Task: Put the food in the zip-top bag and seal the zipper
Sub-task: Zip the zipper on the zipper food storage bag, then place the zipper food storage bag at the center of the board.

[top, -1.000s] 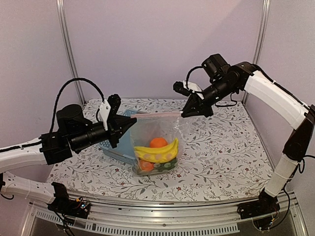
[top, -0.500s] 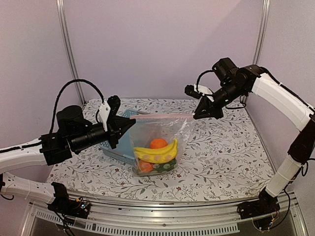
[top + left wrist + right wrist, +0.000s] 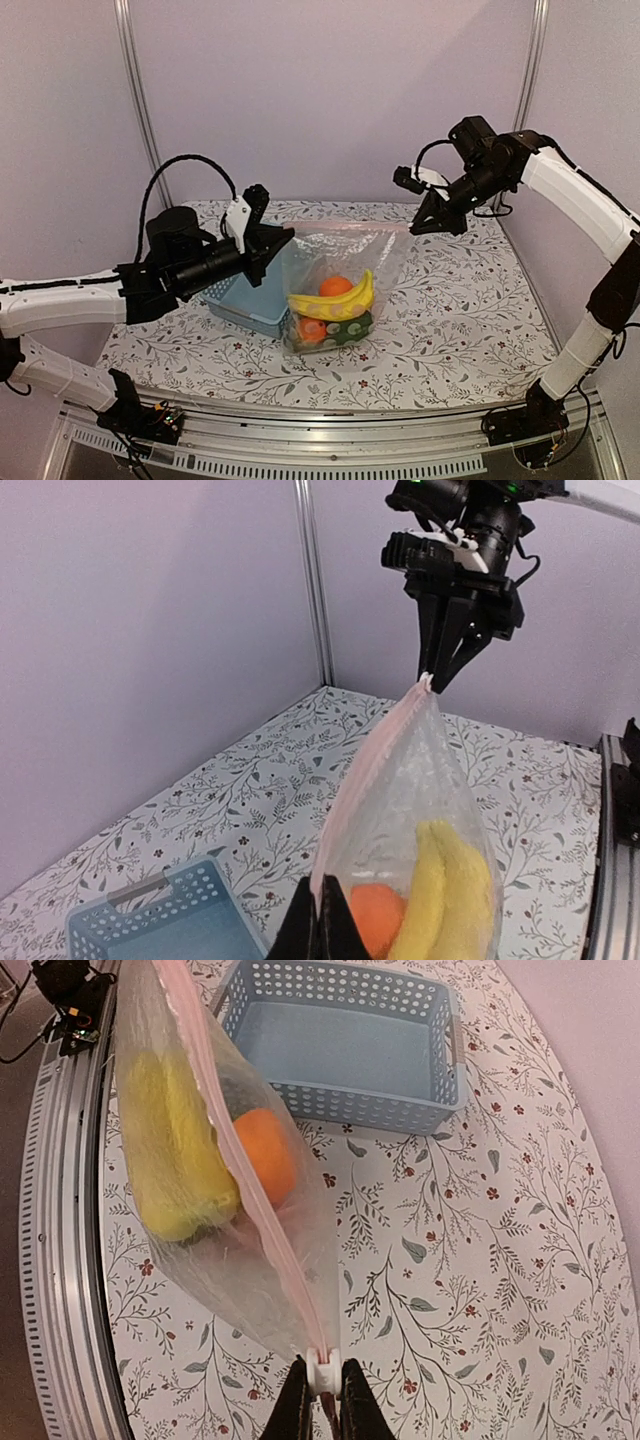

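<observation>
Both tools [image 3: 288, 238] [image 3: 416, 227] tight on zipper [image 3: 350, 230]

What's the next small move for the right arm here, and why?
Probably open the right gripper and back off. The zipper looks pressed shut in one pink line, running from the left gripper to the right's fingers at the far corner. The food sits inside the zip-top bag, so nothing seems left to close.
</observation>
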